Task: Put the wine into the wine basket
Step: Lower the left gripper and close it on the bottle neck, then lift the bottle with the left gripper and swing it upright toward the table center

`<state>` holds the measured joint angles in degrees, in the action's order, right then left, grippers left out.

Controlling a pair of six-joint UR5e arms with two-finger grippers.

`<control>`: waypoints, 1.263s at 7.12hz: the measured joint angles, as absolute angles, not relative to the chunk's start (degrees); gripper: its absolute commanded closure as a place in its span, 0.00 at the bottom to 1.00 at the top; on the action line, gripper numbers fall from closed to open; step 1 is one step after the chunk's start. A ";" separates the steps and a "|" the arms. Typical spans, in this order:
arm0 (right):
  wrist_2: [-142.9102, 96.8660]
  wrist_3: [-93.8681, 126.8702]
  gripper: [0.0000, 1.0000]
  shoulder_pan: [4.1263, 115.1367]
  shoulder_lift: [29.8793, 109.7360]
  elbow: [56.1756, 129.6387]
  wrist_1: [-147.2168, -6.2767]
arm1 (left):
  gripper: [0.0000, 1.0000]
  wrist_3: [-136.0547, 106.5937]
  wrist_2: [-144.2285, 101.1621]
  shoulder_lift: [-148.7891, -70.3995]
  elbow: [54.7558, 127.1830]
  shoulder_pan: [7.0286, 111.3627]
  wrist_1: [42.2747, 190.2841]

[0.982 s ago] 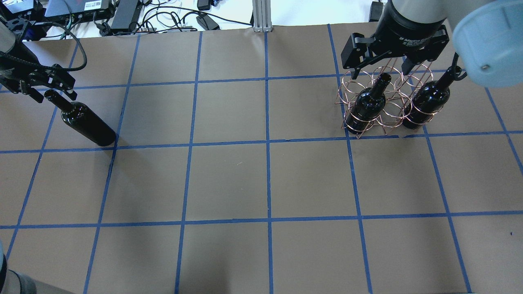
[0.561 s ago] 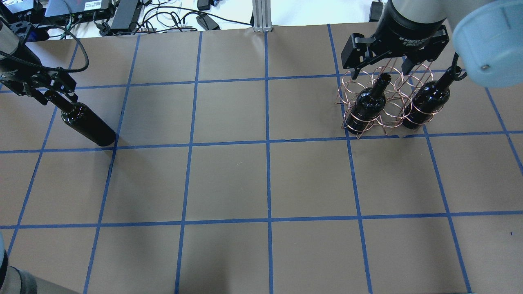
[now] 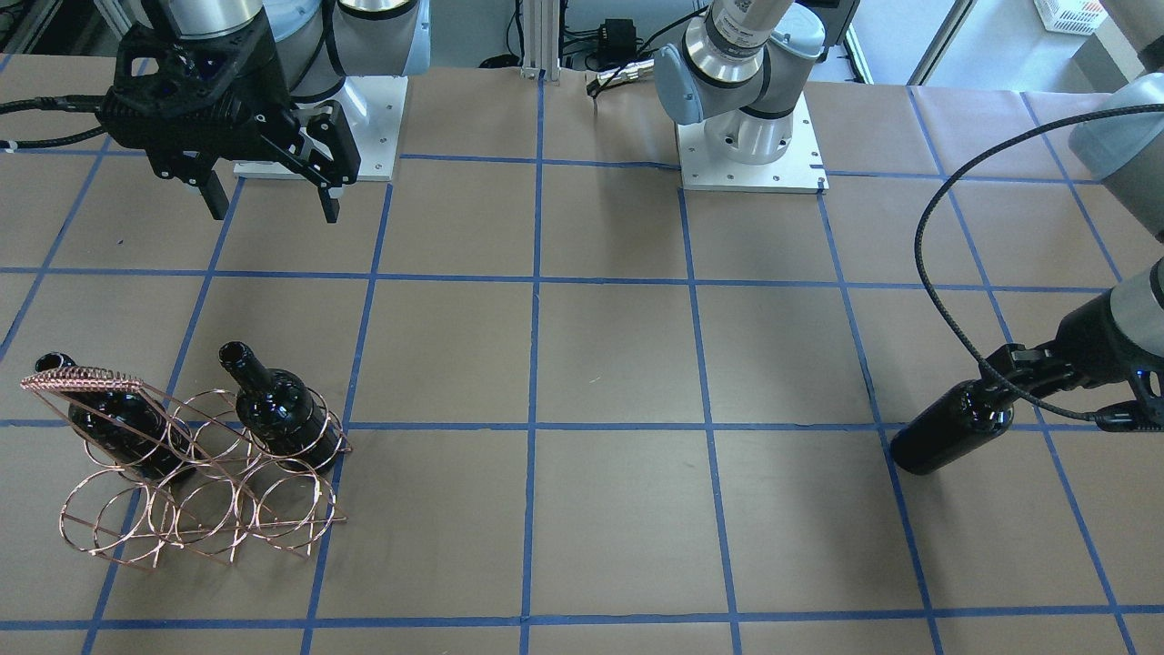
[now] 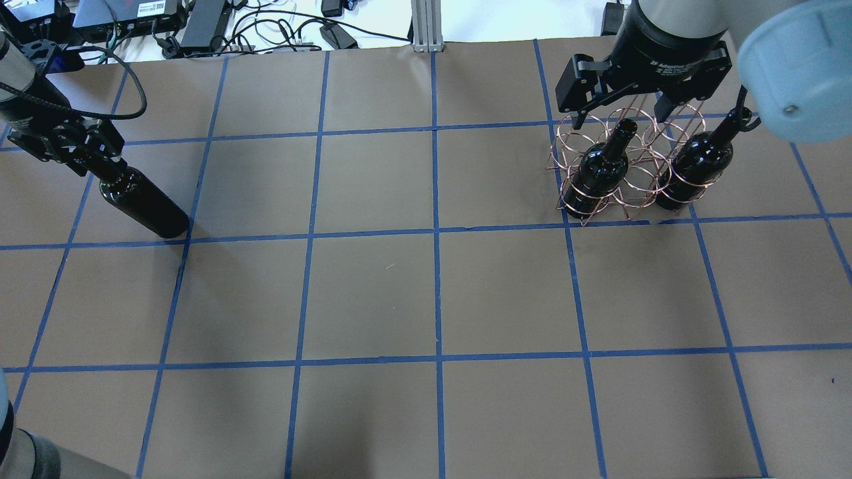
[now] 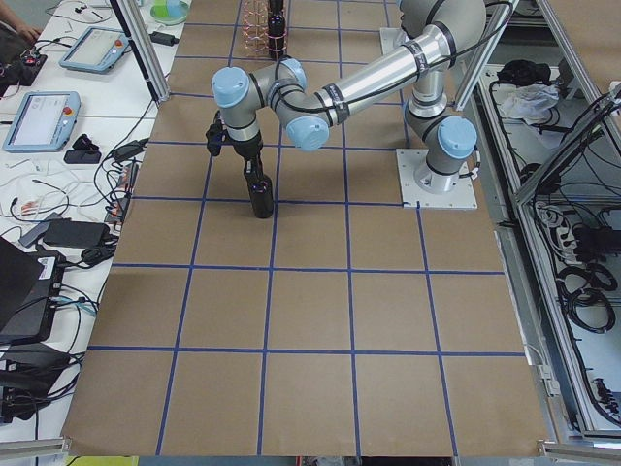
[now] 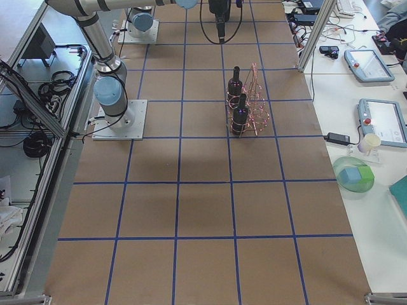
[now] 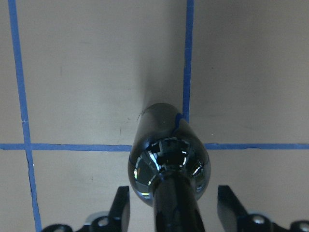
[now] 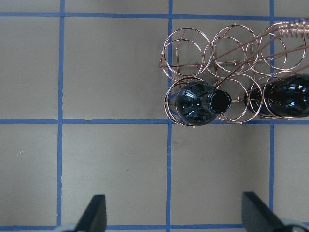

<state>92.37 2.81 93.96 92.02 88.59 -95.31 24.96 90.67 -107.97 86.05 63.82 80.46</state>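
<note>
Wine (image 4: 143, 206), a glossy near-black glass bottle, stood upright, neck between parted fingers (image 7: 121, 212) of the left tool (image 7: 174, 195), likely needing a centred, firm close.

Black wine bottle (image 4: 143, 206) upright, far left; copper wire basket (image 3: 195, 473) holds 2 bottles (image 4: 599, 174).

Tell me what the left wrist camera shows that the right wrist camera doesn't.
Only the left wrist view: a lone bottle standing on the table, its neck between the fingers of the left tool, with a gap on either side. Only the right wrist view: the wire basket holding a first bottle and a second bottle, with the right tool open wide nearer the camera. Both: the brown table crossed by blue tape lines, seen from above.
</note>
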 measured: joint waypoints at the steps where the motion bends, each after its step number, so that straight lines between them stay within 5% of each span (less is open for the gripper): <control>1: 92.37 2.81 0.00 93.95 92.02 88.59 -95.34 | 0.80 24.96 90.71 -107.99 86.04 63.81 80.90; 2: 92.37 2.81 0.00 93.95 92.02 88.59 -95.35 | 1.00 24.96 91.16 -108.04 86.03 63.81 81.05; 9: 92.37 2.81 0.00 93.95 92.02 88.59 -95.27 | 1.00 22.29 92.67 -105.50 85.13 67.27 81.27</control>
<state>92.37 2.81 93.95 92.02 88.59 -95.27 22.29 92.67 -105.50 85.13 67.27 81.27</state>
